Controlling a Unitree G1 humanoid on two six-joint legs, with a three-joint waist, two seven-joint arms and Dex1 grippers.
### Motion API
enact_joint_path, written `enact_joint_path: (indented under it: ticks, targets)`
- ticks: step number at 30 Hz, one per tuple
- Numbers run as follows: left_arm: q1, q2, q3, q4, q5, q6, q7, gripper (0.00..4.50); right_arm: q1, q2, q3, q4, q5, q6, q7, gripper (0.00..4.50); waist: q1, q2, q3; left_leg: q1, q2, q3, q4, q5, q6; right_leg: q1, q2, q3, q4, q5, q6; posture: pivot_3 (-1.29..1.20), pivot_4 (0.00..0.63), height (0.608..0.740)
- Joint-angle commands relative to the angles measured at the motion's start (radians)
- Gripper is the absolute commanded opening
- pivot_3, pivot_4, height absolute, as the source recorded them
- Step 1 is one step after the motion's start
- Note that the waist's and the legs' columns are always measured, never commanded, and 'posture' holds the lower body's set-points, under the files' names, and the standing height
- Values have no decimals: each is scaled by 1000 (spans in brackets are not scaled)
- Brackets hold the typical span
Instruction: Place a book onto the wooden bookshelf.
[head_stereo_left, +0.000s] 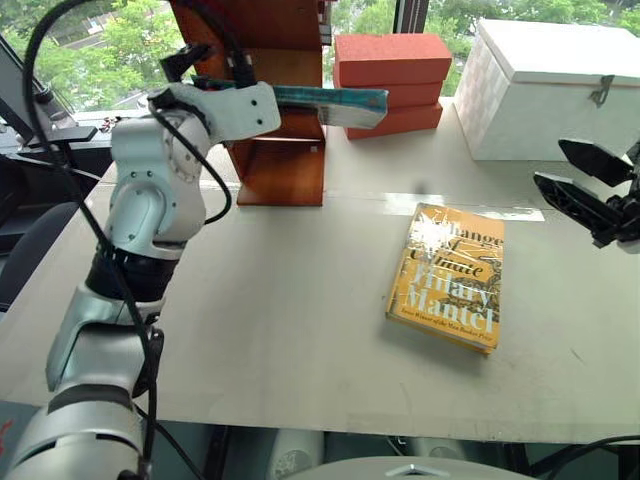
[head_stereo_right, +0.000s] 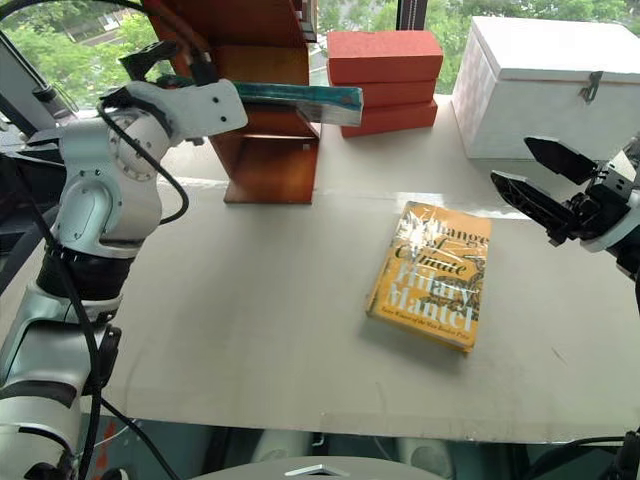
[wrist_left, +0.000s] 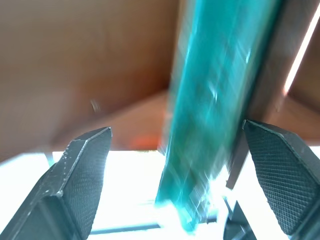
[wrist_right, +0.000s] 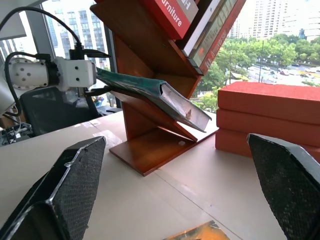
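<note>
1. Teal book (wrist_right: 150, 92): lies tilted on the slanted lower ledge of the wooden bookshelf (head_stereo_left: 285, 165), one end jutting out past the shelf's side toward the red boxes.
2. My left fingers (wrist_left: 82, 177): spread wide on either side of the teal book's near edge, pads clear of its cover; nothing is grasped. In the head views my left gripper (head_stereo_left: 205, 62) sits at the shelf's outer side, level with the book.
3. My right fingers (head_stereo_left: 590, 185): released and standing wide apart, hovering above the surface's right side, well away from the shelf and holding nothing.
4. Yellow "Hilary Mantel" book (head_stereo_left: 448, 275): flat on the surface (head_stereo_left: 280, 330), cover up, between the two arms, well apart from the shelf.
5. Red boxes (head_stereo_left: 392, 80): a stack of three, just beside the shelf at the back.
6. White chest (head_stereo_left: 555, 85): lid shut, at the back right corner.
7. Upper shelf: several more books (wrist_right: 205, 25) leaning in its slanted compartment.
</note>
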Motion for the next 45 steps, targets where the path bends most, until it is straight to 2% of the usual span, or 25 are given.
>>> enact_joint_path:
  ticks: [1,5,10,13,14,16,18,20,21,22,23,25,27,28,29,33,38,42,45]
  targets:
    - [12,19,64,-98,14,52,-12,4349,1,-4,-39,-10,4,-27,8,4500,3,0,0,0,0,0,0,0,0,0,0,0,0,0,0,0,150,720]
    - [71,19,131,-180,11,112,1,4349,9,-5,-39,-5,-3,-32,13,4500,5,0,0,0,0,1,2,0,0,1,-1,0,0,0,0,0,150,720]
    - [116,-1,184,-249,-57,97,16,4349,45,-7,-45,-12,-8,-35,23,4500,5,0,0,0,0,0,2,0,0,1,-1,0,0,0,0,0,150,720]
    - [153,-105,229,-320,-202,38,60,4349,58,-13,-50,-16,-5,-37,26,4500,8,0,0,0,0,0,2,0,0,1,-1,0,0,0,0,0,150,720]
    - [176,-214,264,-357,-288,101,58,4349,61,-13,-52,-17,-5,-38,26,4500,8,0,0,0,0,0,3,0,0,1,-1,0,0,0,0,0,150,720]
    - [251,-314,281,-387,-421,34,76,4349,63,-13,-50,-19,-7,-40,24,4500,8,1,-1,0,0,0,4,0,0,2,-1,0,0,0,0,0,150,720]
    - [366,-422,275,-393,-568,26,24,4349,67,-10,-47,-29,-9,-42,20,4500,2,1,-1,1,0,0,6,0,0,5,-1,0,0,0,0,0,150,720]
    - [401,-498,262,-282,-639,-86,75,3833,72,-10,-50,-40,-8,-41,16,4500,1,1,-1,2,0,0,6,0,0,5,-1,0,0,0,0,0,150,720]
    - [387,-517,256,-192,-636,-163,134,3686,70,-8,-52,-44,-4,-39,8,4500,3,1,-1,2,0,0,6,0,0,5,-1,0,1,0,0,0,150,720]
    - [368,-524,243,-105,-626,-237,182,3317,68,-8,-54,-46,-1,-38,3,4500,5,1,-1,2,0,-2,6,0,0,5,-1,-1,1,0,0,0,150,720]
    - [346,-536,230,-15,-625,-308,221,2722,67,-8,-54,-47,-1,-38,0,4500,6,1,-1,2,0,-3,7,0,0,5,0,-2,2,0,-1,0,150,720]
    - [296,-562,193,177,-606,-481,318,1843,71,-8,-55,-51,-1,-38,-1,4500,7,1,-1,3,0,-5,9,0,1,6,1,-2,2,0,-3,0,150,720]
    - [183,-610,139,436,-575,-652,412,1030,69,-9,-52,-57,-1,-37,-6,4500,11,1,-2,4,-1,-5,10,0,0,9,1,-2,1,0,-3,0,150,720]
    - [118,-636,107,569,-553,-732,458,828,64,-11,-52,-60,1,-35,-10,4500,18,1,-1,3,-1,-5,10,0,0,9,1,-2,0,0,-3,0,150,720]
    - [68,-653,86,674,-537,-799,494,169,61,-12,-52,-62,2,-34,-13,4500,24,1,-1,3,-2,-6,11,0,0,9,1,-1,0,1,-3,0,150,720]
    - [-110,-771,11,1002,-516,-992,547,69,46,-23,-59,-66,5,-27,-19,4500,30,1,-1,-2,-4,-5,10,-1,2,9,-1,0,-6,3,2,0,150,720]
    - [-244,-864,-9,1198,-495,-1106,709,69,53,-27,-73,-77,8,-24,-24,4500,28,1,-1,-13,-4,-7,10,-3,5,0,-1,-1,-8,3,4,0,150,720]
    - [-325,-927,-31,1273,-427,-1018,1022,69,60,-24,-79,-87,10,-25,-32,4500,28,1,-1,-12,-4,-9,9,-3,5,-1,0,-2,-7,2,4,0,150,720]
    - [-355,-952,-42,1300,-395,-961,1179,69,63,-24,-81,-89,10,-25,-33,4500,30,1,-1,-12,-5,-9,10,-3,5,-1,-1,-3,-6,2,4,0,150,720]
